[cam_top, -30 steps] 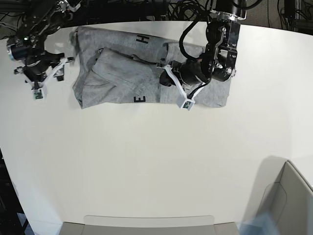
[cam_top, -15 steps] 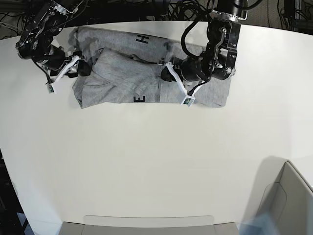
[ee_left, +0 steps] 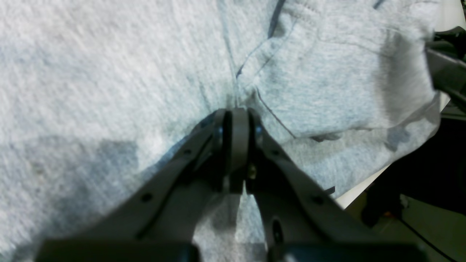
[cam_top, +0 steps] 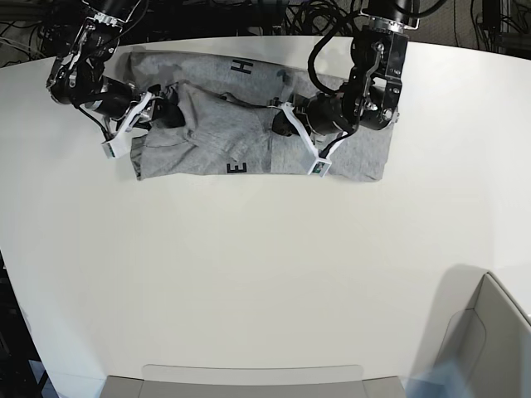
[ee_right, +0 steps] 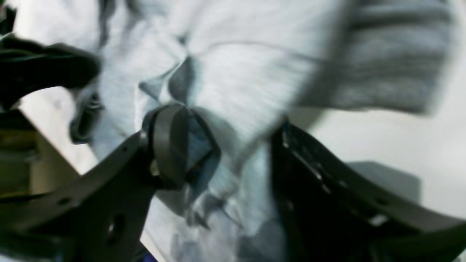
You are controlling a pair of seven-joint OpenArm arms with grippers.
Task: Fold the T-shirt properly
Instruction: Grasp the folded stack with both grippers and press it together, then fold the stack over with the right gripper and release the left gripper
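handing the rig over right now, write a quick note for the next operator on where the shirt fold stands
Left gripper: shut, pinching T-shirt fabric near the shirt's middle.
Right gripper: open, jaws spread around a raised fold at the shirt's other end, not yet closed.
T-shirt lies at the far side of the table, partly folded and rumpled, black letters showing at both long edges.
Done: some fabric folded over the body.
Left: close the right gripper on its fold, finish the folds, flatten.

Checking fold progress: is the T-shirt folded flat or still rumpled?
Partly folded, still rumpled: the T-shirt lies as a band with a bunched flap near its left end.
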